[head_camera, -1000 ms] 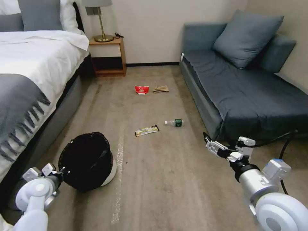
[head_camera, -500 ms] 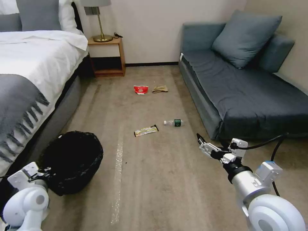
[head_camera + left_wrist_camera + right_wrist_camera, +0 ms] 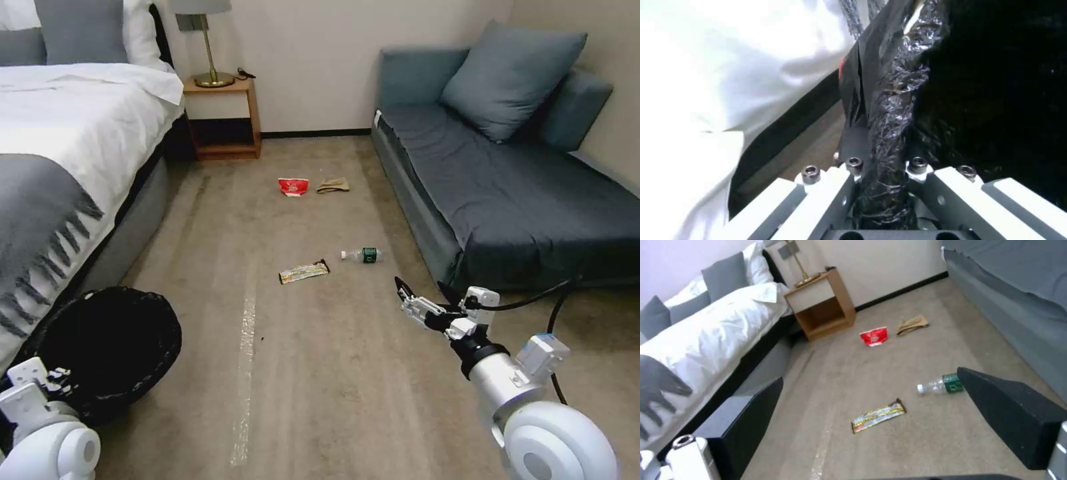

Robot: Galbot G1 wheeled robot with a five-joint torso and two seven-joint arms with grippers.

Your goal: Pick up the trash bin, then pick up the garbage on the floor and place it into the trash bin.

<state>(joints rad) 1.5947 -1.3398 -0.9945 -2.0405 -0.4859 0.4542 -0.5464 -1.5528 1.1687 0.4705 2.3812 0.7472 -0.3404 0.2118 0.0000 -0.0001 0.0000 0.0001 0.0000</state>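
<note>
A bedroom with a tan carpet [image 3: 320,373] running between a bed [image 3: 60,153] on the left and a grey sofa [image 3: 520,187] on the right.

The left gripper [image 3: 882,186] has its fingers clamped on the rim of the trash bin [image 3: 100,350], pinching the crinkly black liner between them. The bin sits low at the left, tipped toward the room, close beside the bed.

The right gripper [image 3: 407,301] hovers above the carpet near the sofa's front corner, its fingers spread wide and holding nothing.

Four pieces of litter lie on the carpet ahead of it. Nearest are a clear bottle [image 3: 361,254] with a green label and, just to its left, a yellow and black wrapper [image 3: 305,271]. Farther off, toward the wooden nightstand [image 3: 223,117] at the far wall, a red and white packet [image 3: 294,187] lies just beside a crumpled tan paper [image 3: 333,185]. All four are well apart from the bin.
</note>
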